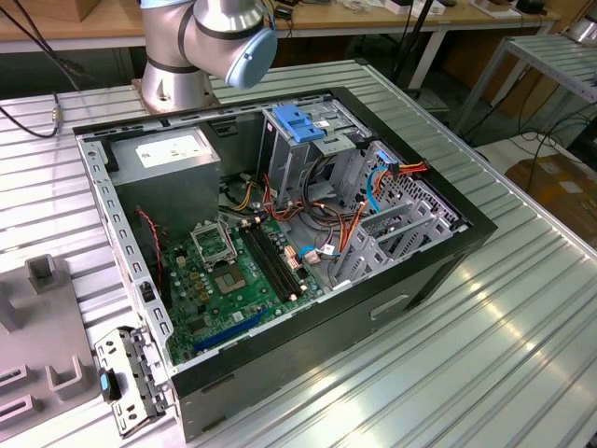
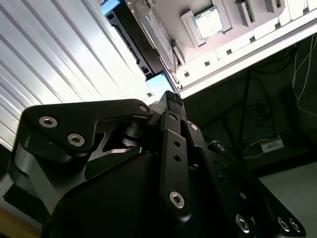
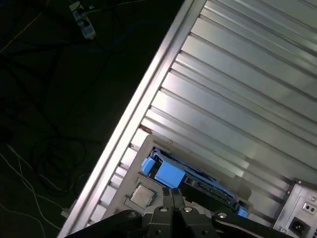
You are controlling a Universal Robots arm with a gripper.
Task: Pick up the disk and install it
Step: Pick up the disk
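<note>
Ribbed metal tabletop (image 3: 237, 99) stretches beneath the gripper (image 3: 173, 192), whose fingers are pressed together with nothing between them, tips close to the blue-railed disk (image 3: 166, 173).

The arm (image 1: 210, 37) is made of fat round tubes of shiny silver-grey metal. One round end has a light blue cap (image 1: 252, 58). Its foot (image 1: 173, 89) is a round grey block. In both wrist views the jaws are black and smooth. They are built from flat black bars (image 2: 79, 129) with rounded ends. Little silver screws (image 2: 177, 199) dot the bars, and the two tips are thin and straight.
</note>
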